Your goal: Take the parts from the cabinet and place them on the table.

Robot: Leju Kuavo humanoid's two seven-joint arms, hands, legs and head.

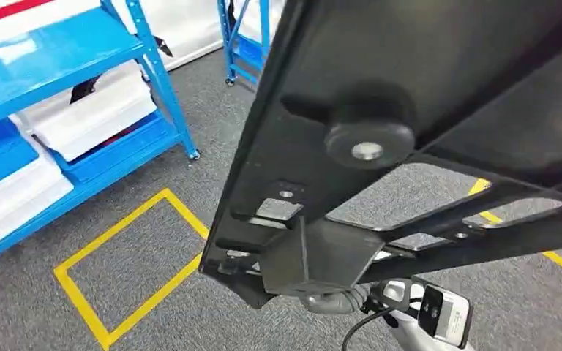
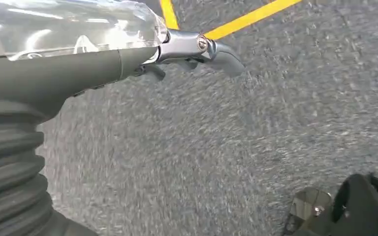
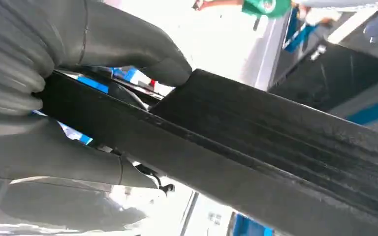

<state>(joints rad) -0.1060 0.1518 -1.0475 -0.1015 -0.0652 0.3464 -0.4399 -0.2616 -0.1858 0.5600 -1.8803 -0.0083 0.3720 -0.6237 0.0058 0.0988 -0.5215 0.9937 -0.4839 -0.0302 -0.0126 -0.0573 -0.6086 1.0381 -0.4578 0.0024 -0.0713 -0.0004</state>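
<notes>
1. Part (image 1: 424,146), a large black panel with ribs, struts and a round knob, is being held up close to the head camera and is blocking much of the view ahead.
2. Right hand (image 3: 54,98) is gripping the part's edge; in the right wrist view the thick thumb (image 3: 142,54) is lying over one face and the other fingers (image 3: 69,157) are pressing the opposite face, with the black ribbed edge running between them.
3. Left hand (image 2: 142,61) is hanging over the carpet (image 2: 251,137); a grey finger and a metal-tipped finger are extending outward with nothing between them, and I cannot tell how the rest are lying.
4. Carpet is showing yellow tape lines (image 1: 110,256) forming a rectangle on the floor.
5. Blue shelving (image 1: 58,66) is standing at the left of the head view, carrying white trays (image 1: 95,113) on its lower levels.
6. Second blue rack (image 1: 245,44) is standing farther back, beside the white wall.
</notes>
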